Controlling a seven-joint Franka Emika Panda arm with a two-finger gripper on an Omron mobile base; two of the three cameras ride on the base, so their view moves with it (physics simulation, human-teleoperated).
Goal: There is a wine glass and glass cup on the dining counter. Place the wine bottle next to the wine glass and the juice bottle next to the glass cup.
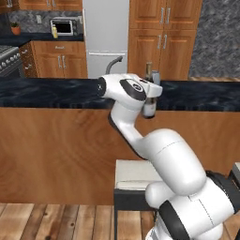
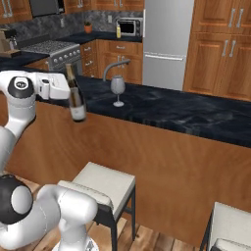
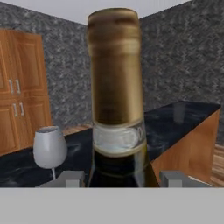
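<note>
My gripper is shut on the wine bottle, a dark bottle with a gold-foil neck and a pale label. I hold it upright at the front edge of the dining counter, its base slightly lower than the black top. The wine glass stands on the counter to the bottle's right and further back, also low left in the hand view. A faint glass cup stands far along the counter. The yellow juice bottle sits by the microwave on the back counter. The left base view shows the gripper gripping the bottle.
Padded stools stand below the wooden counter front. A curved faucet rises behind the counter near the wine glass. A stove, a fridge and wooden cabinets line the back wall.
</note>
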